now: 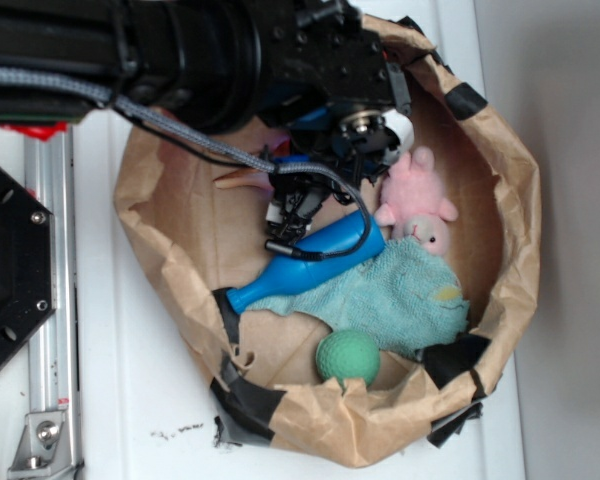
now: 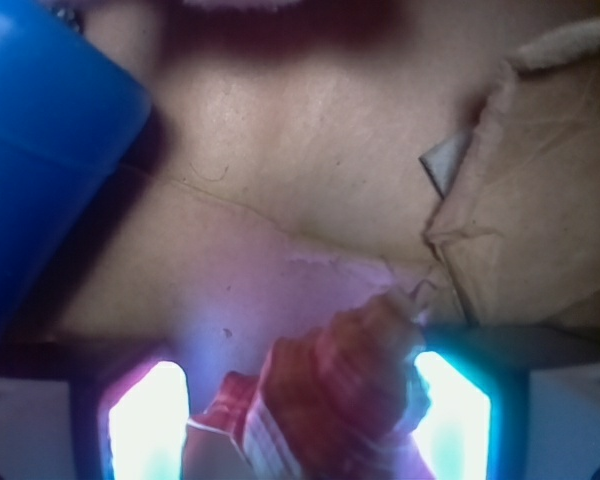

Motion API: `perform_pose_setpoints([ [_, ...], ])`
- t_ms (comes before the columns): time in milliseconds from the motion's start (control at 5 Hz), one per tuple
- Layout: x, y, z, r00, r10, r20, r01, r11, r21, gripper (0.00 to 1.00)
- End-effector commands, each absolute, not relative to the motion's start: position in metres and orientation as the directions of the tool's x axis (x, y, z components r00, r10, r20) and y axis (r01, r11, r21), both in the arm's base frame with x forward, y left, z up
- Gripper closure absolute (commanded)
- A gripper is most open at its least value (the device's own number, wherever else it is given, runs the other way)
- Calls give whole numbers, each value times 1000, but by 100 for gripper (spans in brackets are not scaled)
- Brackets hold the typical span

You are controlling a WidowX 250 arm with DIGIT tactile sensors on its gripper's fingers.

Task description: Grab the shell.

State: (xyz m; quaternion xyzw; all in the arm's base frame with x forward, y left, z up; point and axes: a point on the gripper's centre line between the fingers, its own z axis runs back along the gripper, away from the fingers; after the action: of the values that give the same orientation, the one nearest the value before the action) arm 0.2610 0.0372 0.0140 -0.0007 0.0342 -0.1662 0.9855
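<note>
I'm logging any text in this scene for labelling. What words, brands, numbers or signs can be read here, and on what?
None can be read in either view.
Black marks on the white table near the paper bag: too small and smeared to read, and maybe only scuffs.
Blue bottle, pink plush, green ball, teal cloth: no print visible.
Shell between the gripper fingers: stripes only, no lettering.

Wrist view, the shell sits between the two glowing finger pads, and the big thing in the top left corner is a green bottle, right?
Not quite. The shell does sit between the gripper finger pads, but the object at top left is a blue bottle, not green. The wrist view shows its colour plainly, and the exterior view shows the same blue bottle lying in the paper bag.
</note>
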Motion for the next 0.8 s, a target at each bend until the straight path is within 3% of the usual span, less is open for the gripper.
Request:
perform_pose_setpoints([
  [0,259,31,48,993,-90,-73,98,989,108,100],
  [200,264,22,98,998,54,13,-55,993,107,100],
  [400,261,16,150,991,107,81,-112,992,59,100],
  [600,261,17,200,988,116,99,-123,990,68,100],
])
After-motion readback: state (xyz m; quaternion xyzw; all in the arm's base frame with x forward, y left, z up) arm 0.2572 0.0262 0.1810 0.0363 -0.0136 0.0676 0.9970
